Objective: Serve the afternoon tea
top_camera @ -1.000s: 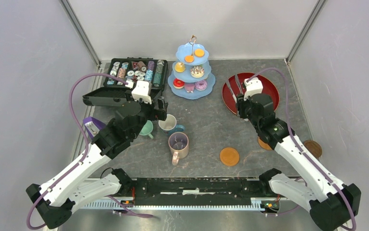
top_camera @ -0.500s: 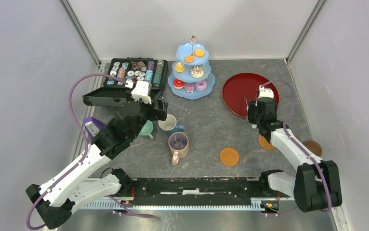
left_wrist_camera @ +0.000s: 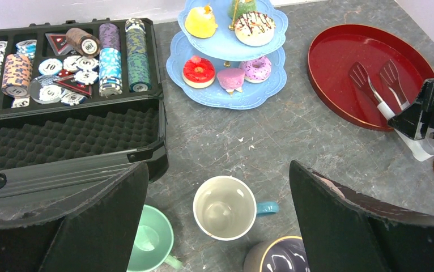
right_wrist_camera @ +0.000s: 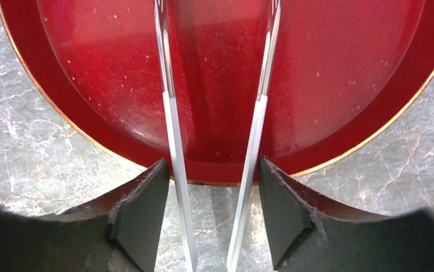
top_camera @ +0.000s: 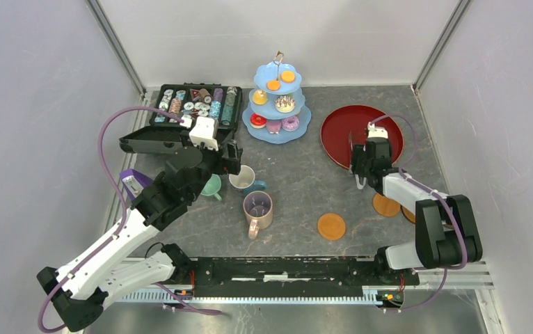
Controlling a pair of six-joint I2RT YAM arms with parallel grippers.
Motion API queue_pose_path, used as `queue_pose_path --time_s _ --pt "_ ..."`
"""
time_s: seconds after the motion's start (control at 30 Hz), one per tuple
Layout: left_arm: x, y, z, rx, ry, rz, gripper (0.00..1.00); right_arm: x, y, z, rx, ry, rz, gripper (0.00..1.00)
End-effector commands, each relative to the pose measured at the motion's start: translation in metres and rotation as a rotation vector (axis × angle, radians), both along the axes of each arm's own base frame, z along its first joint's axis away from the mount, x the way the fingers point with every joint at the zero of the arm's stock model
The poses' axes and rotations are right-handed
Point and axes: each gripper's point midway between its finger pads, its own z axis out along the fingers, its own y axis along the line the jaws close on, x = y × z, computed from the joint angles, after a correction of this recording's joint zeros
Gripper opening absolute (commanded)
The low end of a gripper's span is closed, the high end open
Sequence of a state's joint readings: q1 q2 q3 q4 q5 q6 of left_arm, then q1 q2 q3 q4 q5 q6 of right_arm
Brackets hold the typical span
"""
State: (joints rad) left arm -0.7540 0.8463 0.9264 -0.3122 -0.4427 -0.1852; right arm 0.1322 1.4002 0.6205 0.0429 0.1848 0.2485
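black case [top_camera: 193, 106] at the far left of the counter [top_camera: 298, 184], its lid folded down flat on the near side with egg-crate foam showing and its trays packed with striped chips. red round tray [top_camera: 347, 118] at the far right, a gold line along its rim. the metal tongs [left_wrist_camera: 373, 85] lie with both scalloped heads on it and the handle end out over the near rim. the right fingers [right_wrist_camera: 141, 221] straddle those tongs, one on each side, tips right up against the two arms. i can't tell whether they are squeezing or only standing beside them. the left fingers [left_wrist_camera: 107, 221] are spread wide with nothing in them, hanging above the mugs. seen from above, that arm covers part of the mint green mug [left_wrist_camera: 153, 241]. the right arm partly hides one brown coaster [top_camera: 408, 214].

the pale-blue three-tier stand [top_camera: 277, 132] sits at the far middle, between case and tray. on its bottom tier are a red glazed doughnut [left_wrist_camera: 198, 72], a pink pastry [left_wrist_camera: 230, 78] and a lilac sprinkled ring [left_wrist_camera: 255, 68]. the middle tier holds a yellow pastry [left_wrist_camera: 201, 21] and a white one with chocolate drizzle [left_wrist_camera: 254, 27], and two small orange ones [top_camera: 273, 85] sit on top. the white-and-blue mug [left_wrist_camera: 225, 207] stands just beside the mint one, both empty. the tall pink-purple mug [top_camera: 257, 209] is nearer, handle toward the near edge. two more coasters [top_camera: 331, 226] lie flat to the right, apart from the mugs.

the counter is dark grey with pale marble veins. plain pale walls [top_camera: 271, 35] close it in on three sides.
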Motion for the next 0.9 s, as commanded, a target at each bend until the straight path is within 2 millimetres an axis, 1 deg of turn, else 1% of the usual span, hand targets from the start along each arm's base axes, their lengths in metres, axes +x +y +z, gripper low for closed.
queue_pose_path --time_s 0.0,0.07,0.13,0.23,0.27,0.33,0.43,0.47,0.53,0.6,0.7,0.77,0.83,0.87 --pt "-0.001 0.003 0.021 -0.046 -0.047 0.007 1.0 0.025 0.0 0.026 -0.013 -0.059 0.013 0.68" --pt "-0.001 0.003 0.022 -0.042 -0.051 0.005 1.0 0.028 0.004 0.031 -0.011 -0.053 0.035 0.72" --pt "-0.002 0.004 0.023 -0.036 -0.055 0.006 1.0 0.021 0.005 0.033 -0.019 -0.008 0.057 0.75" --pt "-0.003 0.004 0.024 -0.038 -0.058 -0.001 1.0 0.013 0.004 0.046 -0.038 0.003 0.086 0.82" --pt "-0.004 0.004 0.024 -0.04 -0.06 -0.003 1.0 0.007 0.002 0.049 -0.053 0.021 0.089 0.83" --pt "-0.004 0.003 0.025 -0.041 -0.059 -0.007 1.0 -0.005 -0.001 0.062 -0.073 0.026 0.109 0.84" --pt "-0.004 0.002 0.024 -0.044 -0.058 -0.012 1.0 -0.026 0.011 0.083 -0.055 0.021 0.205 0.83" --pt "-0.004 0.002 0.025 -0.046 -0.057 -0.015 1.0 -0.034 0.018 0.09 -0.048 0.018 0.249 0.83" --pt "-0.005 0.0 0.026 -0.051 -0.056 -0.023 1.0 -0.056 0.034 0.095 -0.038 0.048 0.334 0.81" --pt "-0.005 -0.003 0.026 -0.058 -0.053 -0.033 1.0 -0.077 0.056 0.094 -0.03 0.08 0.414 0.73" --pt "-0.005 -0.005 0.028 -0.062 -0.052 -0.045 1.0 -0.111 0.094 0.081 0.014 0.137 0.52 0.6" --pt "-0.005 -0.004 0.03 -0.057 -0.057 -0.04 1.0 -0.132 0.114 0.071 0.055 0.164 0.558 0.53" --pt "-0.006 -0.001 0.035 -0.056 -0.064 -0.033 1.0 -0.146 0.128 0.063 0.073 0.173 0.581 0.49" --pt "-0.006 0.0 0.037 -0.056 -0.064 -0.032 1.0 -0.152 0.132 0.058 0.075 0.181 0.579 0.48"
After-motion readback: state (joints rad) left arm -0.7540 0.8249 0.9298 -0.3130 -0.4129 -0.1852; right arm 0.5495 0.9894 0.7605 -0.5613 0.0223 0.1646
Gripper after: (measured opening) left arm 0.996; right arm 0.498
